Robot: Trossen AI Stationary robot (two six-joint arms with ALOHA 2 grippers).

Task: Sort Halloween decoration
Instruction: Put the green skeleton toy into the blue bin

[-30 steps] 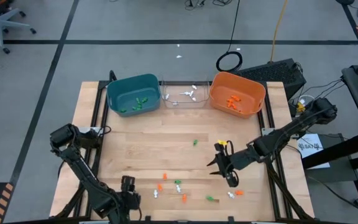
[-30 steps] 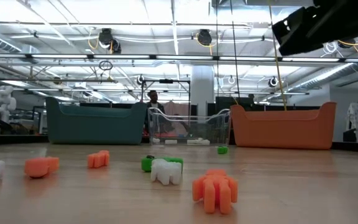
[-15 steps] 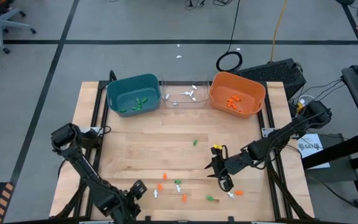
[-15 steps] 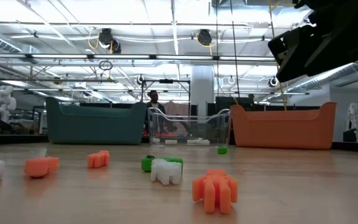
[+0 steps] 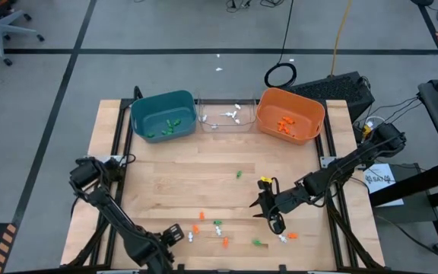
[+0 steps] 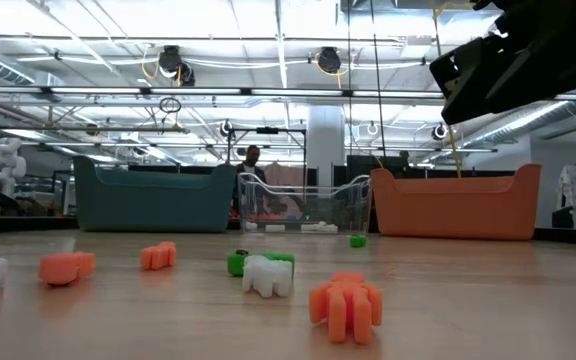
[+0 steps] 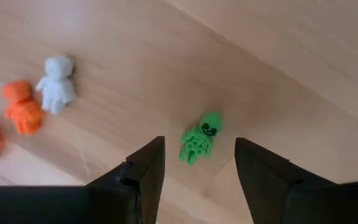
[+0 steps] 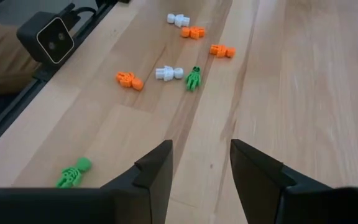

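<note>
Left gripper (image 7: 194,171), low over the near edge of the wooden table (image 5: 173,179): fingers (image 7: 145,174) parted and holding nothing, set to either side of a green skeleton trinket (image 7: 199,138) lying flat on the boards, not touching it; beside it in the left wrist view, one white figure (image 7: 56,92) and two orange ones (image 7: 22,115). Right gripper (image 8: 201,171), above the table toward its right near part: fingers parted, nothing between them, a green skeleton (image 8: 72,173) off to one side and a loose group of orange, white and green pieces (image 8: 166,73) farther along the boards. Scattered trinkets (image 5: 219,228) lie across the near half of the table, with a single green one (image 5: 239,174) nearer the middle. Bins along the far edge: teal bin (image 5: 162,103) with green pieces, clear bin (image 5: 226,125) with white pieces, orange bin (image 5: 310,114) with orange pieces
</note>
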